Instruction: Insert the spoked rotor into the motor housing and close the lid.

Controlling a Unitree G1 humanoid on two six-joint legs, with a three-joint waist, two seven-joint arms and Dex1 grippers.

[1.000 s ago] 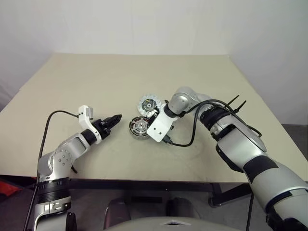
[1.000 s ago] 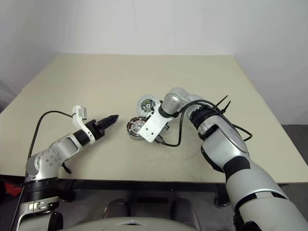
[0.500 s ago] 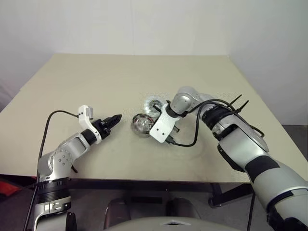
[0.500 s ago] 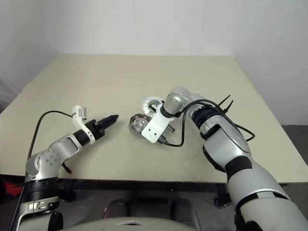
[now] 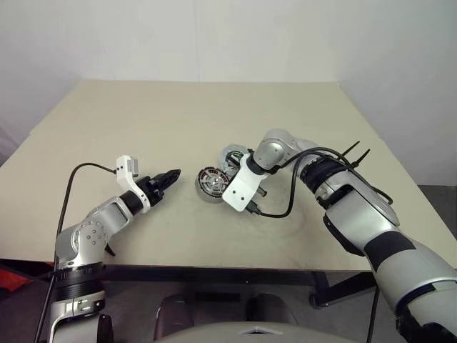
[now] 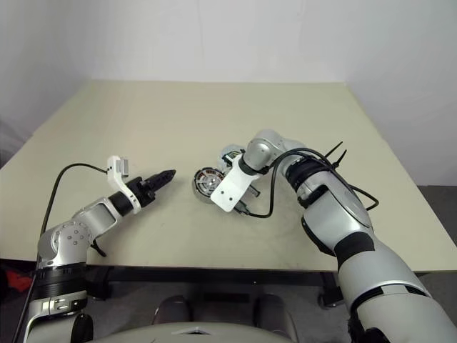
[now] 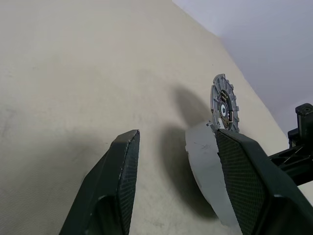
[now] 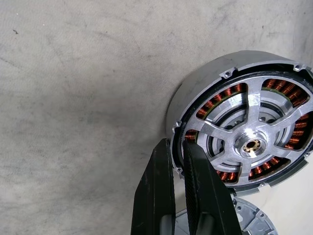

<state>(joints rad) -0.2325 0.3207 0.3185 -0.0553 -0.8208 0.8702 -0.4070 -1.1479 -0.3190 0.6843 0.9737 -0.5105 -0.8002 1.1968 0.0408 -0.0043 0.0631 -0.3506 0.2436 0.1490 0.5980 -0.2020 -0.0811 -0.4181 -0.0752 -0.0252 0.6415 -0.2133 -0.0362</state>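
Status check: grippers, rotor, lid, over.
Left gripper open, idle. Right gripper shut on housing rim. Rotor seated inside. Lid off, behind.

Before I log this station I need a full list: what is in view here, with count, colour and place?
table: one, beige, beneath all the parts
motor housing: one, silver-grey with copper windings inside, held tilted at mid-table
spoked rotor: one, light grey, seated inside the housing
lid: one, silvery with a dark centre, raised off the table just beyond the housing, partly hidden by the right arm
wall: one, white, behind the table
left gripper: one, black fingers, open and empty, above the table left of the housing, pointing at it
right gripper: one, black fingers, closed over the housing's rim, one finger outside and one over the windings
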